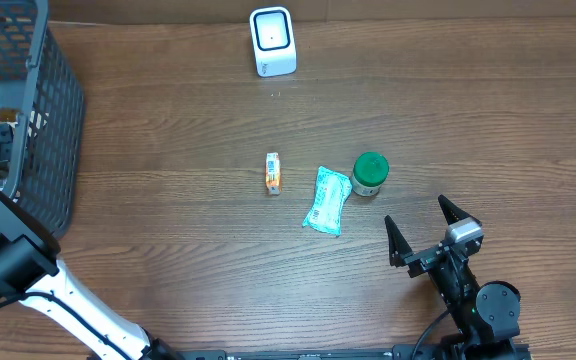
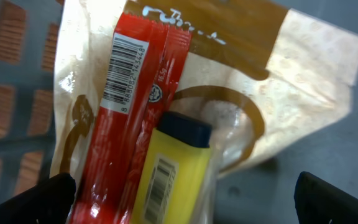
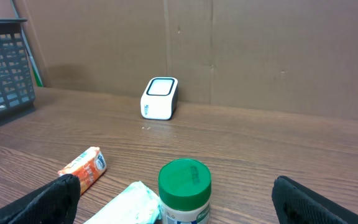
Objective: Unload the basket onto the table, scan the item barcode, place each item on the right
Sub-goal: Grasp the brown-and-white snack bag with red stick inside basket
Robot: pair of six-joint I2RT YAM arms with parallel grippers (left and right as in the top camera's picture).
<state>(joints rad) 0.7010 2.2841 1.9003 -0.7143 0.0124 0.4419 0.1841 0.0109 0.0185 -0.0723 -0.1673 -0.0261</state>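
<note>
In the left wrist view a red packet (image 2: 132, 106) with a white barcode label lies on a cream and brown bag (image 2: 303, 81). A yellow item (image 2: 173, 174) with its own barcode rests against the packet. My left gripper (image 2: 188, 200) hangs open just above them, a black fingertip on either side, holding nothing. The white scanner (image 1: 272, 41) stands at the table's far edge. My right gripper (image 1: 426, 228) is open near the front right, facing a green-lidded jar (image 3: 184, 190).
The dark mesh basket (image 1: 53, 110) at the far left holds the packets under my left arm. A small orange box (image 1: 273, 172) and a teal pouch (image 1: 327, 200) lie mid-table beside the jar (image 1: 370, 173). The scanner (image 3: 160, 98) stands before a cardboard wall.
</note>
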